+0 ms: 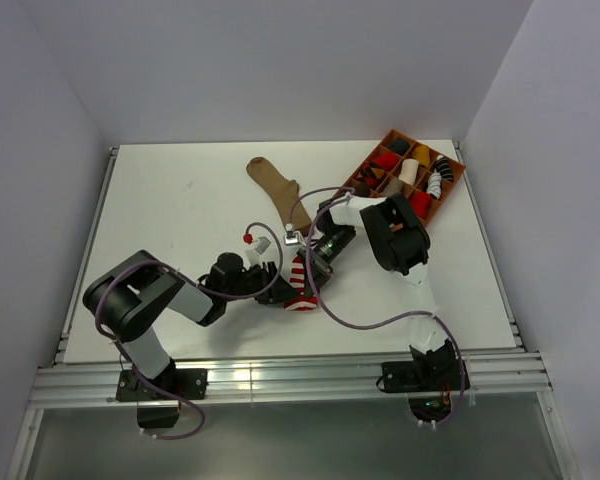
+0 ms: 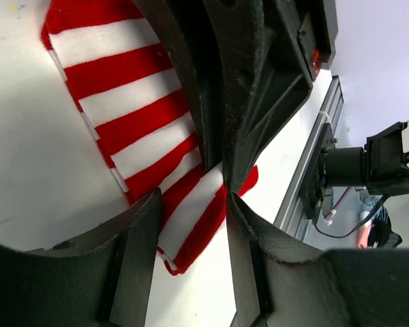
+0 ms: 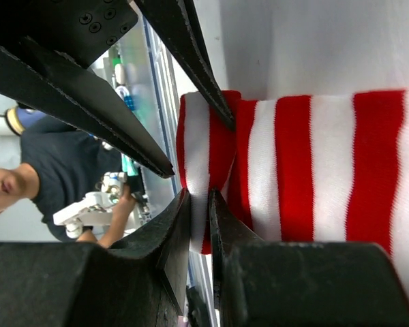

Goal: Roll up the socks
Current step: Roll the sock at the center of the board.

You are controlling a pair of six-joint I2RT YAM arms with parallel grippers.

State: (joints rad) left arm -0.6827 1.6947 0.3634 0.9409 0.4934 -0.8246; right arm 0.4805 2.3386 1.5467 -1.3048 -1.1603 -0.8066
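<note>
— Across the white counter (image 1: 180, 200), what lies where?
— An orange divided tray (image 1: 458, 178) sits at the far right corner. The tan sock (image 1: 275, 185) lies flat toward the far middle, and the striped sock (image 1: 300, 280) is nearer, between both arms.
— And the jaws?
— The right gripper (image 3: 199, 197) has its jaws pinched on the striped sock's end. The left gripper (image 2: 194, 197) has its jaws apart, straddling that end.

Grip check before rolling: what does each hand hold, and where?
The right hand pinches the striped sock at its end; the left hand straddles it, grip unclear.
</note>
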